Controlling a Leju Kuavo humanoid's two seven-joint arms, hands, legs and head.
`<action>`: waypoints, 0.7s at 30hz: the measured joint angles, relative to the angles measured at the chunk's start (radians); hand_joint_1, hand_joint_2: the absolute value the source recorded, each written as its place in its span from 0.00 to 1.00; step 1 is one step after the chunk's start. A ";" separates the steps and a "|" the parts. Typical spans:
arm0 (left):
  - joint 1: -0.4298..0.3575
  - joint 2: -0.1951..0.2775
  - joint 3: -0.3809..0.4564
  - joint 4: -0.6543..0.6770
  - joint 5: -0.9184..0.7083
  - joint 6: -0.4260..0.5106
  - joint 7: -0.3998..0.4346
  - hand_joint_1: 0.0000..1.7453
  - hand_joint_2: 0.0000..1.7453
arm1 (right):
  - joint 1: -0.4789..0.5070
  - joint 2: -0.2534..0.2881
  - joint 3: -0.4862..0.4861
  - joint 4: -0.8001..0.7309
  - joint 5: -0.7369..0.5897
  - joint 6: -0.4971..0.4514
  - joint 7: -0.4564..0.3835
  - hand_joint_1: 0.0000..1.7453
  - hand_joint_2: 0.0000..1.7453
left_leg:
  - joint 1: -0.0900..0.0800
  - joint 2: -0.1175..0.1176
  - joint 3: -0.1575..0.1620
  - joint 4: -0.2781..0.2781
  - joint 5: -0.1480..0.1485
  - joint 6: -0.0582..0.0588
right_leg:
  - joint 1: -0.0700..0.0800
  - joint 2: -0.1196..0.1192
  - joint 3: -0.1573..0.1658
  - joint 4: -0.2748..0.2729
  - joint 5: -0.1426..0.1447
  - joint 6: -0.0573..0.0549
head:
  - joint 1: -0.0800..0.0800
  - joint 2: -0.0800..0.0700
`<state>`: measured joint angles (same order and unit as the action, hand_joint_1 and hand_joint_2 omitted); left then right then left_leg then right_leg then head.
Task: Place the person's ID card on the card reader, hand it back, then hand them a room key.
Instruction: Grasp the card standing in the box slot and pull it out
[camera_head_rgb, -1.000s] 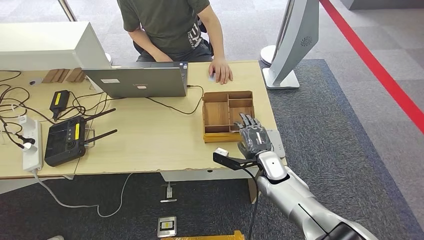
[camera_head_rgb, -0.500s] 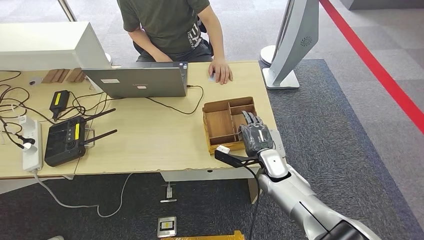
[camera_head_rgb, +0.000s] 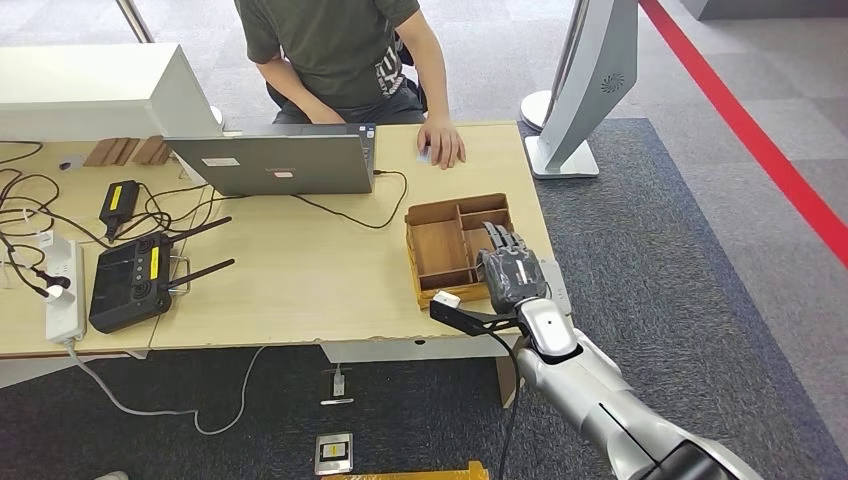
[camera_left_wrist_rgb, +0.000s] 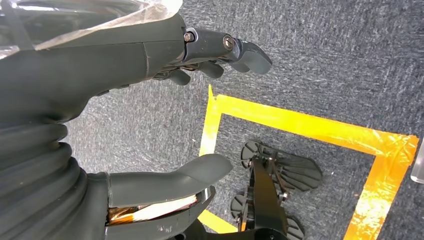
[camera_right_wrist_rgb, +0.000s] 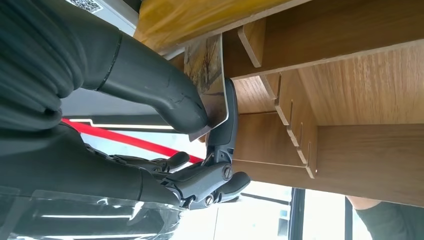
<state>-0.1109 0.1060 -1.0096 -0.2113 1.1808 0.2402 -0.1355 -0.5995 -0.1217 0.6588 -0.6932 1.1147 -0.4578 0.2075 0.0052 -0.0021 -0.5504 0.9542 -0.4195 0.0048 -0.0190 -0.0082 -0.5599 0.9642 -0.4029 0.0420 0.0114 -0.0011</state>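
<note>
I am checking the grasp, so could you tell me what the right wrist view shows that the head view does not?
The right wrist view alone shows a card pinched between the thumb and a finger of the right robot hand.

The head view alone shows the layout: the laptop, the black controller, the person's hand resting on the table.

Both show the right robot hand at the wooden compartment tray.
</note>
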 joint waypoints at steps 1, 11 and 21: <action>0.000 0.000 0.000 0.000 -0.001 0.000 -0.001 0.00 1.00 | -0.001 0.000 0.000 0.000 0.001 -0.003 0.000 1.00 1.00 | 0.000 0.000 0.000 0.000 0.000 0.000 | 0.000 0.000 0.000 0.000 0.000 0.000 | 0.000 0.000; 0.000 0.000 0.000 0.000 -0.008 -0.009 -0.004 0.00 1.00 | -0.047 -0.022 -0.007 -0.058 0.045 0.001 0.010 1.00 1.00 | 0.000 0.000 0.000 0.000 0.000 0.000 | 0.000 0.000 0.000 0.000 0.000 0.000 | 0.000 0.000; 0.000 0.000 0.000 0.000 -0.010 -0.011 -0.004 0.00 1.00 | -0.077 -0.053 -0.020 -0.182 0.073 0.036 0.023 1.00 1.00 | 0.000 0.000 0.000 0.000 0.000 0.000 | 0.000 0.000 0.000 0.000 0.000 0.000 | 0.000 0.000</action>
<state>-0.1107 0.1060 -1.0098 -0.2113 1.1711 0.2293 -0.1392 -0.6770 -0.1745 0.6391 -0.8755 1.1875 -0.4213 0.2303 0.0051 -0.0021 -0.5504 0.9543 -0.4194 0.0048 -0.0190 -0.0082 -0.5599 0.9642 -0.4027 0.0419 0.0113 -0.0011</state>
